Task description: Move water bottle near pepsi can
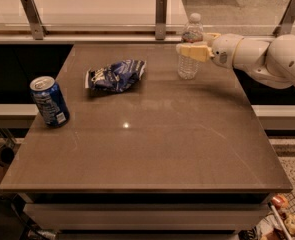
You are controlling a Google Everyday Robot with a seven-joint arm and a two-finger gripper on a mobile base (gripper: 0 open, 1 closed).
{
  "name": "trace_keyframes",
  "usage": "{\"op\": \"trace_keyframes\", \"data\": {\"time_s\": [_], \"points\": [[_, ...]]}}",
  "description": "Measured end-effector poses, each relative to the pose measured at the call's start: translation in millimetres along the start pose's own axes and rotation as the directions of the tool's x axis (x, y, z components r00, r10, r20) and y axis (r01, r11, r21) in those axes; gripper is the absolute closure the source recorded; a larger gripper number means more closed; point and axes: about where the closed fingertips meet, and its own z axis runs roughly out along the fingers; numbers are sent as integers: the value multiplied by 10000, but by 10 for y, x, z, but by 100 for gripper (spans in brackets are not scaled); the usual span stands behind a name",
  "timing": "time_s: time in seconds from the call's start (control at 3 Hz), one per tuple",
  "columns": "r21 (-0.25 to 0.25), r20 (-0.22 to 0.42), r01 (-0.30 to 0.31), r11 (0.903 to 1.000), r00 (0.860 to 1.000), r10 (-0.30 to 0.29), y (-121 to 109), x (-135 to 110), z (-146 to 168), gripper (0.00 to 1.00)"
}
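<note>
Camera view: gripper [188,44] at the water bottle [188,67]; I cannot tell if jaws squeeze. Looks light and squishy, so I'd hold its middle.

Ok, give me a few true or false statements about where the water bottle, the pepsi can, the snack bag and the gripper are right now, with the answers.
1. The water bottle stands upright at the far right of the table. True.
2. The pepsi can lies on its side in the middle of the table. False: it stands upright close to the left edge.
3. The crumpled blue snack bag lies on the table between the can and the bottle. True.
4. The gripper hovers over the pepsi can. False: it is at the water bottle, level with its middle, reaching in from the right.
5. The bottle and the can touch. False: they are far apart, on opposite sides of the table.
</note>
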Motion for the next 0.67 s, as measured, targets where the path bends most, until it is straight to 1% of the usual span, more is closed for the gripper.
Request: {"op": "trace_keyframes", "data": {"time_s": [0.67], "points": [[-92, 6, -7, 10000, 10000, 7, 37, -1, 52, 87]]}}
